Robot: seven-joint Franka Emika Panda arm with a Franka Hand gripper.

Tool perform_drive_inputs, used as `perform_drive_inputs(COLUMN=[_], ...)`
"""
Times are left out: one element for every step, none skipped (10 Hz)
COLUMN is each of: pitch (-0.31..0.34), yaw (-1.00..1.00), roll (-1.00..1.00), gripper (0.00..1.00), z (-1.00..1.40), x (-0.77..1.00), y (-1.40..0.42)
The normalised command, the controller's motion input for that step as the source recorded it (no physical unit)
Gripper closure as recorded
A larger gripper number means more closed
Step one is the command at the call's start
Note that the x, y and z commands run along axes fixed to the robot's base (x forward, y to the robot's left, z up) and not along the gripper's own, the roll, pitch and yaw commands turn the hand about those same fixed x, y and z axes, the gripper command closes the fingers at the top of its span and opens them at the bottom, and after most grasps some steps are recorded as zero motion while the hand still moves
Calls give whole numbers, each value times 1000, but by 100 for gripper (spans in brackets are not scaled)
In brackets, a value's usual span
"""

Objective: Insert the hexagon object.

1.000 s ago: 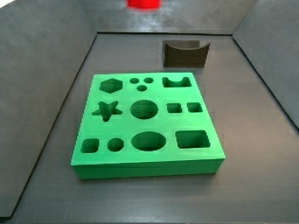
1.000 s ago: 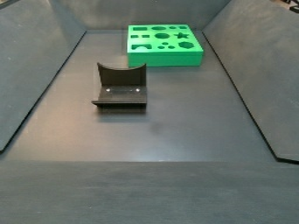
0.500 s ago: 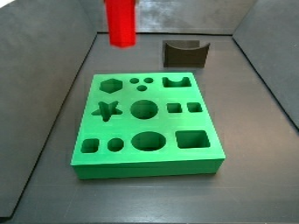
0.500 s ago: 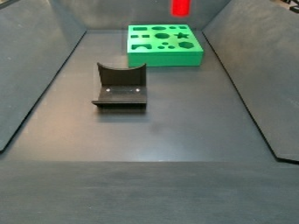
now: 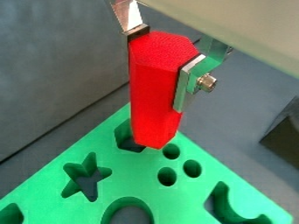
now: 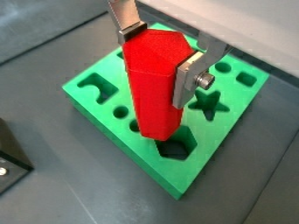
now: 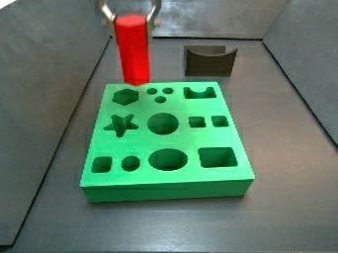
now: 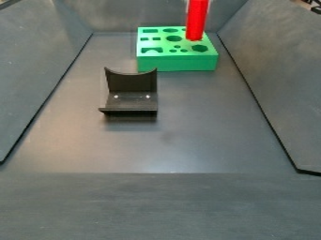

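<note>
A: What shows in one view but not another?

B: At upper left in a side view, only the fingertips (image 7: 130, 12) of the hand (image 7: 130, 14) appear, atop the hexagon object (image 7: 132, 49). Both wrist views show the silver plates clamping it.

A: And the pose?

B: The hand points straight down, closed on the upright red peg, whose lower end hangs just above the hexagonal hole (image 6: 176, 150) of the green board (image 7: 165, 183). The dark grey block (image 7: 209, 60) sits at upper right on the counter (image 7: 291, 212).
</note>
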Motion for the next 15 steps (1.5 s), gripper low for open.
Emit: perform_drive_inputs(pitch=[-103,-99,-69,-46,-43,-44,-3,0,0,-10,-10,-24,0,0,0], yaw=[0,0,0,17,14,69,183,320,334,317,349,263,177,94,0], roll=[147,33,10,19,37,84,159,327,389,380,386,306,189,174,41], gripper=[100,100,100,100,100,100,100,100,100,100,100,100,100,100,100], z=[-454,-320,-180,-80,-34,-34,-197,-414,-466,-517,-529,-671,-874,-897,-843], x=[-394,-326,-263,-163,-149,-123,0,46,26,0,-51,0,257,294,214], y=[0,-11,-51,-129,-183,-211,-94,0,6,94,94,0,0,0,-91])
